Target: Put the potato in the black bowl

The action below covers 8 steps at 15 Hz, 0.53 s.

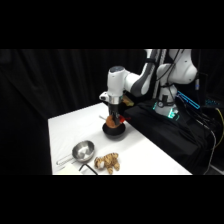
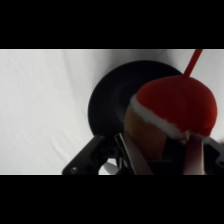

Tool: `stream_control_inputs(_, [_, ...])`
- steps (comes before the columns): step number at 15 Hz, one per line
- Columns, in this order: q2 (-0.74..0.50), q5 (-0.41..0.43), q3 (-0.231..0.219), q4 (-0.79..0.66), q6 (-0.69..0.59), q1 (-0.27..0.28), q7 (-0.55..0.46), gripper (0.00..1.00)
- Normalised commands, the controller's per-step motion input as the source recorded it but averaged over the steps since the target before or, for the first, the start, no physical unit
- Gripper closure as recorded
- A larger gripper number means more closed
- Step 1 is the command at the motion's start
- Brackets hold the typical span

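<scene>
The potato [image 2: 172,117], a rounded lump that is red-orange on one side and tan on the other, fills the right half of the wrist view. My gripper [image 2: 165,157] is shut on it, with a finger pressed on each side. Just beneath and behind it lies the black bowl [image 2: 112,105], round with a dark inside. From the side, my gripper [image 1: 113,119] hangs straight down over the black bowl [image 1: 114,131], holding the potato [image 1: 110,121] just above its rim. I cannot tell whether the potato touches the bowl.
A shiny steel bowl [image 1: 83,149] with a handle stands near the table's front left. A tan-and-dark striped plush tiger lies beside it at the front edge. The white table [image 1: 70,122] is bare behind and left of the black bowl.
</scene>
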Motion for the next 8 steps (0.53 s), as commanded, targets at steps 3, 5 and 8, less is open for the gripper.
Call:
stream_control_inputs(3, [0.27,0.208,-0.087,0.23,0.13,0.044,-0.26,0.51])
stream_control_inputs(5, [0.04,0.196,-0.080,0.16,-0.03,0.075,-0.25,0.34])
stream_control_inputs(8, [-0.18,0.183,-0.067,0.11,-0.22,0.088,-0.25,0.10])
